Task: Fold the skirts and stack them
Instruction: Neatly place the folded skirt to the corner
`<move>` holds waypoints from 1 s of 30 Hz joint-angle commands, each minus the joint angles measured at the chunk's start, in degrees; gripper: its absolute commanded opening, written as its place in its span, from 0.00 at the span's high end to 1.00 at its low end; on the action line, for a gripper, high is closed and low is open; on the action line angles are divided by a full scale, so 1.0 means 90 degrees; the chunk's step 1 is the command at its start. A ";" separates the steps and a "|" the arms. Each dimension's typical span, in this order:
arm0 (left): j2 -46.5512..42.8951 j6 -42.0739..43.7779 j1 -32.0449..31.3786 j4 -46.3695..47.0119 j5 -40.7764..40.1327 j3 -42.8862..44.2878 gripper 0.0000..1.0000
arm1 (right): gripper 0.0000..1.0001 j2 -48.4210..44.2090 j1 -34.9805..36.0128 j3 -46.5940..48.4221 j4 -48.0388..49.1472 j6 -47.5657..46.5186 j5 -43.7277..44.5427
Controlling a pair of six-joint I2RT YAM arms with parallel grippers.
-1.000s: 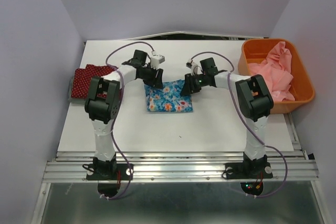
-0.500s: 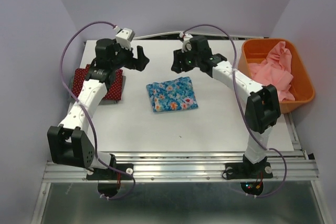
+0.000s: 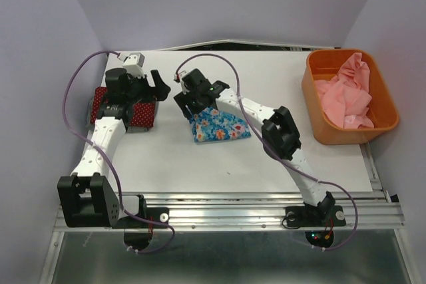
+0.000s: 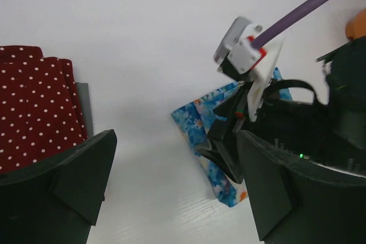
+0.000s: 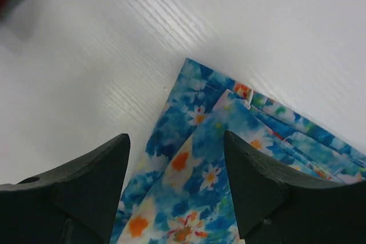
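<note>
The blue flower-print skirt (image 3: 223,126) lies folded at the table's middle. My right gripper (image 3: 186,104) hovers open over its left edge; in the right wrist view the folded print (image 5: 229,158) fills the space between the open fingers (image 5: 174,190). The dark red dotted skirt (image 3: 123,106) lies folded at the left on the grey skirt (image 3: 92,114), of which only an edge shows. My left gripper (image 3: 154,84) is open and empty, just right of the red skirt. In the left wrist view the red skirt (image 4: 34,112), the grey edge (image 4: 84,112) and the blue skirt (image 4: 197,121) show beyond the open gripper (image 4: 171,187).
An orange bin (image 3: 318,121) with pink cloth (image 3: 346,94) stands at the right edge of the table. The two arms are close together. White walls close in at the left, back and right.
My right arm has swung left to the blue skirt's left edge. My left gripper has drawn back left and higher, toward the red skirt. The blue skirt stays put.
</note>
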 commanded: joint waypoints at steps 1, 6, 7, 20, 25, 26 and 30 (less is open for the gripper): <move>-0.0353 -0.0023 -0.0011 0.0022 -0.0833 -0.0193 0.02 | 0.28 0.0187 0.0085 0.0547 -0.0249 -0.0219 0.0573; -0.0392 -0.0111 -0.0011 -0.0193 -0.0964 -0.0438 0.02 | 0.31 0.0559 0.0143 0.0549 -0.0152 -0.0297 0.0691; -0.0528 -0.0140 -0.0011 -0.0116 -0.0906 -0.0661 0.02 | 0.33 0.0647 0.0143 0.0510 -0.0132 -0.0287 0.0652; -0.0237 -0.0560 -0.0011 0.0149 -0.0437 -0.1200 0.02 | 0.30 0.1058 0.0260 0.0597 -0.0240 -0.0248 0.1334; -0.0217 -0.0609 -0.0002 0.0178 -0.0378 -0.1200 0.02 | 0.30 0.0249 0.0329 -0.0173 0.0492 -0.0258 0.1472; -0.0236 -0.0609 -0.0011 0.0178 -0.0387 -0.1200 0.01 | 0.32 0.0035 0.0329 -0.0261 0.0551 -0.0258 0.1443; -0.0324 -0.0580 -0.0011 0.0188 -0.0485 -0.1220 0.02 | 0.33 -0.0192 0.0387 -0.0204 0.0717 -0.0316 0.1276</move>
